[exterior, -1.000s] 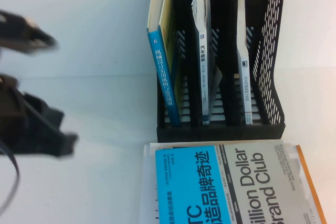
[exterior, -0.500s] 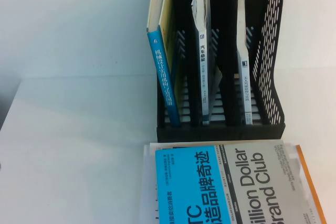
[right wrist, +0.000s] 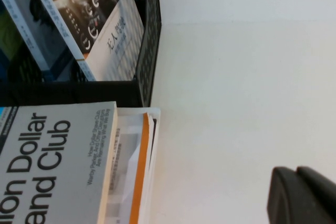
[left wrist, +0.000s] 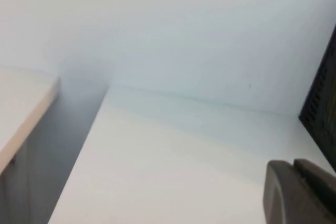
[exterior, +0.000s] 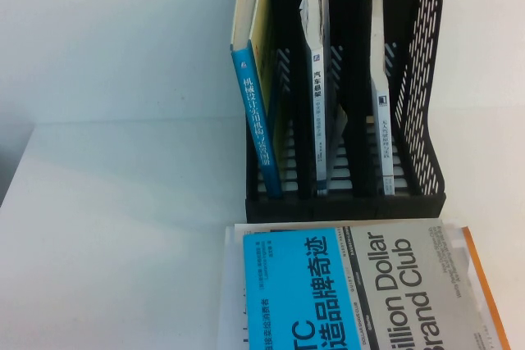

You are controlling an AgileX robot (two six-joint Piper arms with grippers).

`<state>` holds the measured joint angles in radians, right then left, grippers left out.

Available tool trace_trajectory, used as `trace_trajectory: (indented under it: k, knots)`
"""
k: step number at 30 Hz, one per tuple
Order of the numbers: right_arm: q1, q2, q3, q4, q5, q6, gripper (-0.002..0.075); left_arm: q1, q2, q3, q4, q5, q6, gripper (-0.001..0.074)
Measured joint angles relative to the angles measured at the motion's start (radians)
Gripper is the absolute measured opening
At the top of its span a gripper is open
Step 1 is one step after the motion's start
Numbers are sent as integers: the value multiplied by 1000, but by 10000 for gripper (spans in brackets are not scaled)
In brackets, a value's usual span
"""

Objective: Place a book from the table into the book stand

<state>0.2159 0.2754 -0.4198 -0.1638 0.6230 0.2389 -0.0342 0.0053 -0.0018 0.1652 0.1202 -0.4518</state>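
Observation:
The book (exterior: 379,120) stands upright in the right slot of the black book stand (exterior: 422,79), narrow white spine toward me. In the right wrist view its white cover with the dashboard picture (right wrist: 118,30) leans inside the stand's perforated wall (right wrist: 149,35). Neither gripper shows in the high view. My left gripper (left wrist: 294,170) is shut and empty, well above the white table (exterior: 123,243), left of the stand's edge (left wrist: 323,103). My right gripper (right wrist: 297,174) is shut and empty over bare table, to the right of the stand.
A blue-spined book (exterior: 254,112) leans in the stand's left slot and another book (exterior: 317,96) stands in a middle slot. A stack topped by the "Billion Dollar Brand Club" book (exterior: 385,284) lies in front of the stand. The table's left edge (left wrist: 79,150) borders a gap.
My left arm, in the high view's left side a second ago, has pulled back out of that view. The books and stand have not moved.

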Motion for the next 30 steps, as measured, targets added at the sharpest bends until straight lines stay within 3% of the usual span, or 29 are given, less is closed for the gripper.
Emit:
trace_trajectory:
  k: [3, 13, 30]
  knots:
    - [0, 0, 0, 0, 2, 0, -3, 14, -14, 23, 0, -7, -10, -2]
    - [0, 0, 0, 2, 4, 0, -3, 16, -17, 23, 0, 198, -20, -2]
    - [0, 0, 0, 4, 4, 0, -3, 16, -17, 19, 0, 211, -20, -2]
